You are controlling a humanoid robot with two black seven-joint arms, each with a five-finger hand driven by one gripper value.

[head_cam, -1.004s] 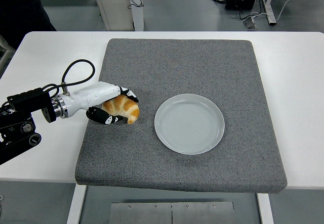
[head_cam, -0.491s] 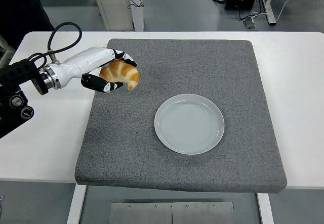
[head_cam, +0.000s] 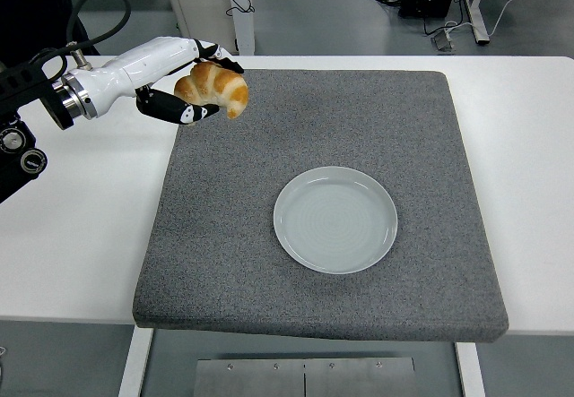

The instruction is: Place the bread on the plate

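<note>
Left hand [head_cam: 193, 81] clamped around bread [head_cam: 213, 89], aloft over grey mat's [head_cam: 314, 146] far-left corner, plate [head_cam: 335, 220] well apart

golden croissant [head_cam: 215, 88] held aloft, pale round plate [head_cam: 335, 219] empty, well apart

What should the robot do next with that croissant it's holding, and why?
Probably carry it sideways toward the plate. The left hand grips the croissant in the air over the far-left corner of the grey mat, while the plate sits empty near the mat's middle, well to the right and nearer. Nothing stands between them, so a straight move looks fine.
</note>
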